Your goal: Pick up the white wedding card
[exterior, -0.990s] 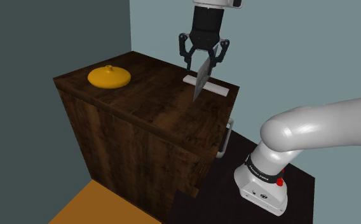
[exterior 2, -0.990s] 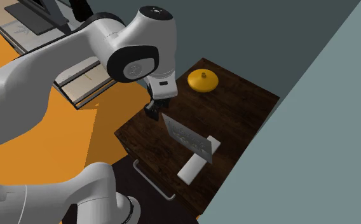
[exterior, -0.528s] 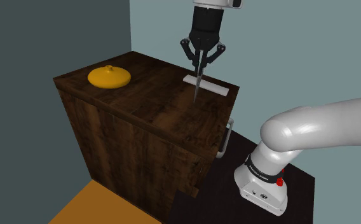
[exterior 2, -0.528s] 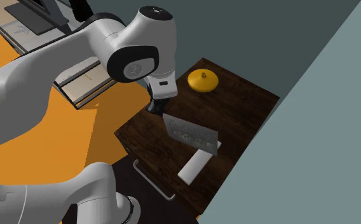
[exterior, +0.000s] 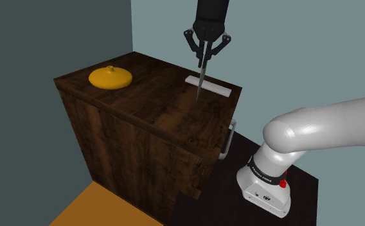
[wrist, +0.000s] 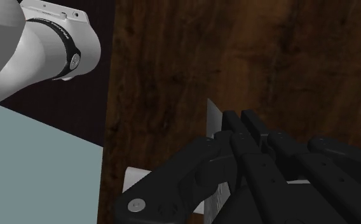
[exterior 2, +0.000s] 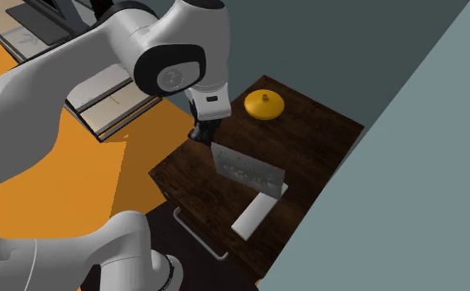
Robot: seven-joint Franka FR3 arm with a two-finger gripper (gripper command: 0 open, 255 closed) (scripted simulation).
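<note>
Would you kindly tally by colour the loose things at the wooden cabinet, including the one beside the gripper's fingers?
Orange: 1, domed object
White: 1, flat strip
Grey: 1, card beside the gripper's fingers
Total: 3

shoulder view | cabinet (exterior: 130, 128) — dark wood, centre | pale blue-grey wall (exterior: 303, 51) 2 o'clock | darker teal wall (exterior: 33, 38) 10 o'clock | floor (exterior: 91, 208) — orange, 7 o'clock

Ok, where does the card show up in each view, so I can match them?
Shoulder view: the card shows edge-on, a thin sliver under the claw, beside the white strip.
Second exterior view: the card is a grey panel standing upright over the middle of the top.
Wrist view: its pale edge is just left of the fingers.
Shared landmark: the dark wooden top.
</note>
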